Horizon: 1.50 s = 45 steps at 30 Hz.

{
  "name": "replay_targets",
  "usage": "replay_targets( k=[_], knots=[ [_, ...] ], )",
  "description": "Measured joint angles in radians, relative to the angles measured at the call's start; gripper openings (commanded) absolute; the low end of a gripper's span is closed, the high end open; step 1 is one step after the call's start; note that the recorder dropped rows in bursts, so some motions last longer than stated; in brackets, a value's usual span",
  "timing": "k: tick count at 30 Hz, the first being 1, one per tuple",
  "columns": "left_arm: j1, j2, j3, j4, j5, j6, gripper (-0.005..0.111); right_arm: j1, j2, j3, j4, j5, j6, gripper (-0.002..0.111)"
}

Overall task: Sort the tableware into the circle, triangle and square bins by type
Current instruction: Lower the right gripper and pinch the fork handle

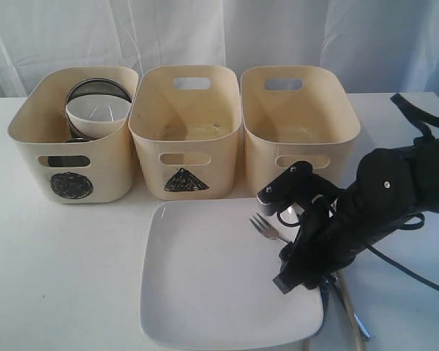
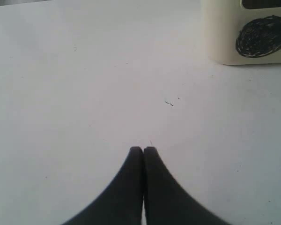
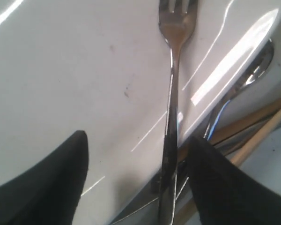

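While the circle bin [image 1: 72, 157] holds round bowls [image 1: 96, 113], the exterior view shows the right fingers [image 1: 285, 183] spread over a slim steel fork [image 1: 267, 227] on the glossy square plate [image 1: 205, 278]. The left wrist view shows the left fingers [image 2: 131, 178] pressed together above the matte worktop [image 2: 84, 93]. In the right wrist view the fork handle lies between the fingers, untouched; next they should close on it.

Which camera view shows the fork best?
The right wrist view: the fork lies close-up on the plate, prongs and handle clear. The exterior view shows just its prong end, the arm hiding the rest. The left wrist view shows none.
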Motion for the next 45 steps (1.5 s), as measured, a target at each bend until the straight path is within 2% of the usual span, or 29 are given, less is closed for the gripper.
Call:
replay_targets(
  k=[16, 23, 30, 45],
  knots=[
    [0.000, 0.000, 0.000, 0.000, 0.000, 0.000, 0.000, 0.000, 0.000, 0.000, -0.004, -0.039, 0.064, 0.058],
    [0.000, 0.000, 0.000, 0.000, 0.000, 0.000, 0.000, 0.000, 0.022, 0.000, -0.004, -0.042, 0.064, 0.049],
    [0.000, 0.000, 0.000, 0.000, 0.000, 0.000, 0.000, 0.000, 0.039, -0.002, -0.007, -0.050, 0.064, 0.048],
    [0.000, 0.000, 0.000, 0.000, 0.000, 0.000, 0.000, 0.000, 0.046, -0.007, -0.011, -0.065, 0.064, 0.010]
  ],
)
